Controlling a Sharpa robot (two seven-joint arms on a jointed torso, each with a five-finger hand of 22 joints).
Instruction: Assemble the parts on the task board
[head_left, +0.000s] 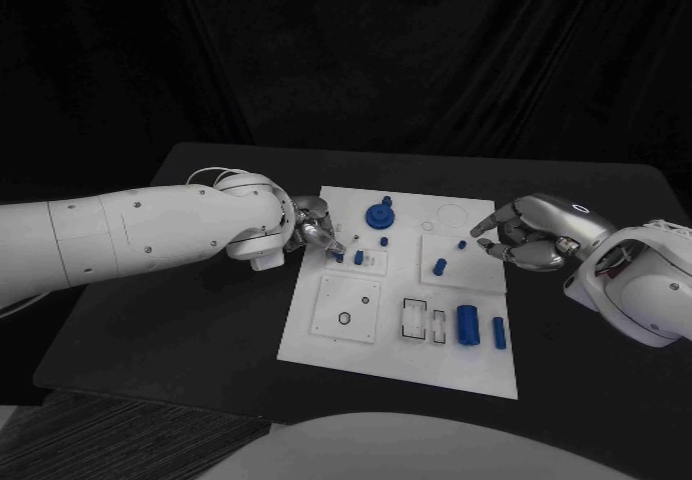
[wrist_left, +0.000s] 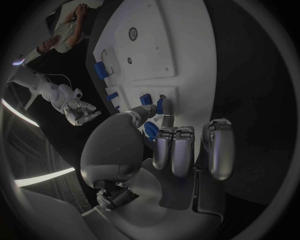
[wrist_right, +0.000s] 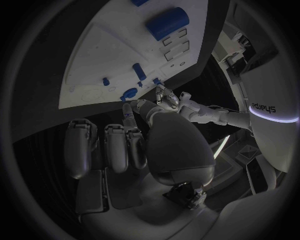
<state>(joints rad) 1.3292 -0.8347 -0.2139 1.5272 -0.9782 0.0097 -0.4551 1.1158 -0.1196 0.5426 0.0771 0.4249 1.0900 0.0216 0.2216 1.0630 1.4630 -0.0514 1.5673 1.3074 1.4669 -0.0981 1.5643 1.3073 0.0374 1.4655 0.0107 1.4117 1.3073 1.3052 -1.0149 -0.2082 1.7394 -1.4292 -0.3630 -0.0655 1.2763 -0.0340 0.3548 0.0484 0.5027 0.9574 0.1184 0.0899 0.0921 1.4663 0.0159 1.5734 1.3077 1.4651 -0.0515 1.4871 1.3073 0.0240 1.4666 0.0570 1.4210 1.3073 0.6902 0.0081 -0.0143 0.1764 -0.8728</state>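
The white task board (head_left: 329, 345) lies mid-table. My left hand (head_left: 315, 232) reaches over its far left part, and thumb and a fingertip pinch a small blue part (head_left: 340, 256) (wrist_left: 160, 106) standing in an oblong plate, with the other fingers curled in. A second small part (head_left: 359, 257) (wrist_left: 145, 99) stands beside it, and a round blue gear (head_left: 381, 215) sits just beyond. My right hand (head_left: 526, 235) (wrist_right: 134, 135) hovers at the board's far right edge with fingers curled in and nothing seen in them. A tiny blue peg (head_left: 462, 243) stands near its fingertips.
A blue peg (head_left: 440, 266) stands right of centre. A blue cylinder (head_left: 467, 322) and a blue bar (head_left: 499, 332) lie near the front right corner. Empty slots (head_left: 424, 320) and a plate with an oval hole (head_left: 345, 318) are on the front half. Black table (head_left: 173, 330) surrounds the board.
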